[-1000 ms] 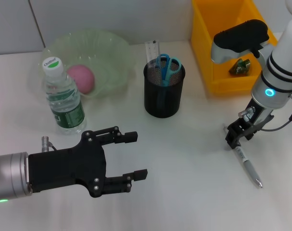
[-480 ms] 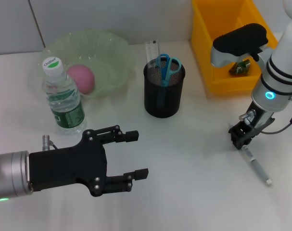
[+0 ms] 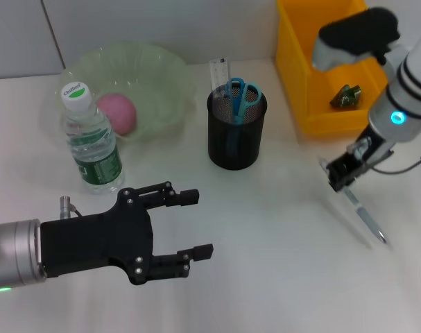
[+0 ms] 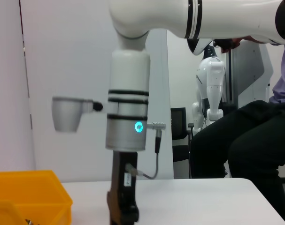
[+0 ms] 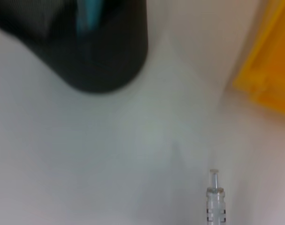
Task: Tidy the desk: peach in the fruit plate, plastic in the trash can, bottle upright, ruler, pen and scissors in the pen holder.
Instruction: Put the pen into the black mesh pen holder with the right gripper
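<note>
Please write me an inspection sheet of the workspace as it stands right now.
Surface: white table, bare between the items.
Job's things: peach in the green fruit plate; bottle upright beside the plate; scissors and ruler standing in the black pen holder; plastic scrap inside the yellow trash can; pen held at its upper end, hanging slanted, not yet in the holder.
Clutter: nothing seen.
Grippers: right gripper with jaws shut on the pen, right of the holder; left gripper raised at the near left, jaws open, empty.
Cables: thin cable looping at the right wrist.
Surroundings: seated person and another white robot in the left wrist view.
</note>
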`<state>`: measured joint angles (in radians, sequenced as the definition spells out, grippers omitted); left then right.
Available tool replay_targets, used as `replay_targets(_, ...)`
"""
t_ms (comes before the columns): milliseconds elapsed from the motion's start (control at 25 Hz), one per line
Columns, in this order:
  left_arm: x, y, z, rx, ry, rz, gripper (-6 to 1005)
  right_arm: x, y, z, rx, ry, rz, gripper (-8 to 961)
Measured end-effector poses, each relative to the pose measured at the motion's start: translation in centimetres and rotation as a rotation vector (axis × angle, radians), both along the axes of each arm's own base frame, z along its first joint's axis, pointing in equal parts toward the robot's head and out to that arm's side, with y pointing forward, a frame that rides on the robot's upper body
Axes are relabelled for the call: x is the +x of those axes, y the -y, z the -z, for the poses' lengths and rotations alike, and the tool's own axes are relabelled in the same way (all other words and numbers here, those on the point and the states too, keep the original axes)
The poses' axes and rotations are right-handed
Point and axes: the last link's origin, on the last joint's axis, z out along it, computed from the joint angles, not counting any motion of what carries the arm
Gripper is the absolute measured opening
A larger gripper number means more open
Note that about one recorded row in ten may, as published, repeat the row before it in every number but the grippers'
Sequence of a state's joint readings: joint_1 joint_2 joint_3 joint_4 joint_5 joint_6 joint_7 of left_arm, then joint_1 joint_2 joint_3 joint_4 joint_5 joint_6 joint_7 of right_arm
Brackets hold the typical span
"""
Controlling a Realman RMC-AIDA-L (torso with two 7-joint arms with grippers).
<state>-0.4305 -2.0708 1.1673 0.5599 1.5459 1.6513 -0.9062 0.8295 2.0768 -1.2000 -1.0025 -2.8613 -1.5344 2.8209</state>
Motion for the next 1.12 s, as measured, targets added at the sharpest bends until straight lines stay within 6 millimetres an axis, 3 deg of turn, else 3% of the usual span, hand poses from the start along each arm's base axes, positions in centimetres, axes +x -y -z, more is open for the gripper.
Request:
replay_targets(160,0.1,0.1,0.0,-0.005,0.006,0.003,739,-2.1,-0.7,-3.0,0.117,-0.154,-0.111,153)
replay_targets(280,0.1,0.1,-0.1,-0.009,0.008,0.004,739,-4.9,-1.0,-6.1,0.279,-0.339,-0.351,160)
replay_targets(320,0.1,0.1,-0.1,-0.009,0.008,0.004,739,-4.9,-1.0,-6.1,0.279,-0.339,-0.351,162)
replay_targets(480,0.1,0.2,0.0,-0.015,0.012,-0.003,739,-6.9,-1.1,-7.9,0.453,-0.523,-0.670,171)
replay_targets(720,-0.1,0.4,0.1,-0.023,0.024,-0.025,739,-6.5,-1.2,-6.7,0.527,-0.705,-0.860,185)
replay_targets(880,-0.1,0.4,0.0,-0.025,0.025,-0.032,739,-5.0,-1.3,-4.0,0.520,-0.770,-0.905,193)
replay_targets(1120,-0.1,0.4,0.0,-0.025,0.031,-0.033,739,-3.4,-1.1,-2.2,0.518,-0.786,-0.904,207)
